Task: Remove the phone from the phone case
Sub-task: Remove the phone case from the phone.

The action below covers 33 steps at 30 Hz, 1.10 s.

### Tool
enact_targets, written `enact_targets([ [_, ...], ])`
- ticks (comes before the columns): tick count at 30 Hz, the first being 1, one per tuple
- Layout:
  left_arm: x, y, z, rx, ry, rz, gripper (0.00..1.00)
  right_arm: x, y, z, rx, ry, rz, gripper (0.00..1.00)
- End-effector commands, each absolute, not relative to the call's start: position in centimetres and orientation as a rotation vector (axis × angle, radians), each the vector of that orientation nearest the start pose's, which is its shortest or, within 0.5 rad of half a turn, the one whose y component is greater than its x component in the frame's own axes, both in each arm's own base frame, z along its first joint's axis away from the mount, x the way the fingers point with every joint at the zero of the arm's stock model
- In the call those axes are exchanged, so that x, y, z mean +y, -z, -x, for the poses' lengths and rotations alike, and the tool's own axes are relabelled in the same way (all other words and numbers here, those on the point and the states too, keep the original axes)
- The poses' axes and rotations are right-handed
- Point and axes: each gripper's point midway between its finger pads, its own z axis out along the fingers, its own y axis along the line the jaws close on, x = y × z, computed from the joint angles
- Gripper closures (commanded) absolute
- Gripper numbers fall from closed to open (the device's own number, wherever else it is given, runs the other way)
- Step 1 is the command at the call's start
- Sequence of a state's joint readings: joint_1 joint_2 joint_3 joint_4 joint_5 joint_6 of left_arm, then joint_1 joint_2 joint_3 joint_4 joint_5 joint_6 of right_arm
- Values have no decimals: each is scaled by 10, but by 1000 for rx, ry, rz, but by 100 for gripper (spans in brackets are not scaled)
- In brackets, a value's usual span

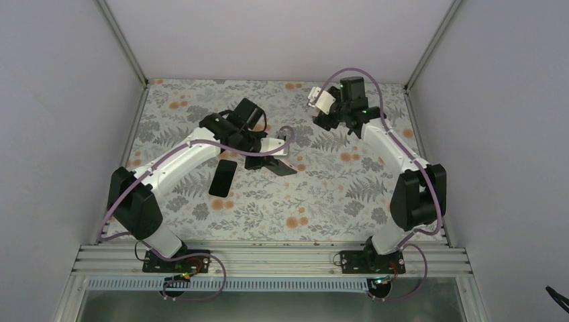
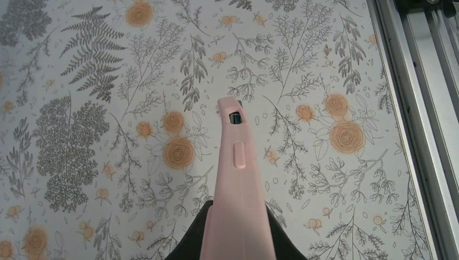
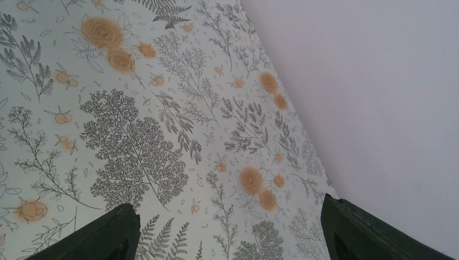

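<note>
Left gripper [image 1: 276, 159] clenched on pink case [image 2: 235, 179], right gripper [image 3: 227, 222] lifted far back, splayed

A robotics lab test cell: plain white panel walls [image 1: 268, 33] and bare aluminium framing rails [image 1: 268, 258] box in a floral-print table [image 1: 329, 201]

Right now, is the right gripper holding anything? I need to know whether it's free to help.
No: the right gripper has its fingers spread wide, with only the flowered table between them.

Tight left pincer [image 1: 276, 165], wide right pincer [image 3: 227, 206]
</note>
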<state>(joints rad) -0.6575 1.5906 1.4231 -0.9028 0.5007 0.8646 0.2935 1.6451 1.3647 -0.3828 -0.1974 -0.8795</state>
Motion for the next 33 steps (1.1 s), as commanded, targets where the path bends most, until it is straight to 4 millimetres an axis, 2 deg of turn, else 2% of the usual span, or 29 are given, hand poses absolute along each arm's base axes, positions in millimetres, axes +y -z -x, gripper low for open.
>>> enact_targets([
  [1,-303,-217,-252,1654,594,-1851,98,179,-230,-453,1744,94,1350,14],
  [3,-302,-217,-257,1651,563,-1838,98,185,-227,-433,1741,11,1412,14],
  [9,-306,-223,-268,1607,508,-1789,98,192,-206,-347,1741,-238,1561,13],
  [13,-310,-225,-272,1603,518,-1785,98,198,-184,-310,1785,-352,1614,13],
  [16,-312,-225,-273,1600,525,-1782,98,209,-175,-291,1795,-444,1646,13],
  [19,-312,-226,-274,1601,525,-1778,98,219,-166,-285,1794,-449,1660,13],
  [26,-312,-227,-272,1605,533,-1773,98,232,-163,-294,1791,-470,1654,14],
  [33,-313,-226,-273,1604,535,-1779,98,233,-163,-307,1790,-418,1623,15],
])
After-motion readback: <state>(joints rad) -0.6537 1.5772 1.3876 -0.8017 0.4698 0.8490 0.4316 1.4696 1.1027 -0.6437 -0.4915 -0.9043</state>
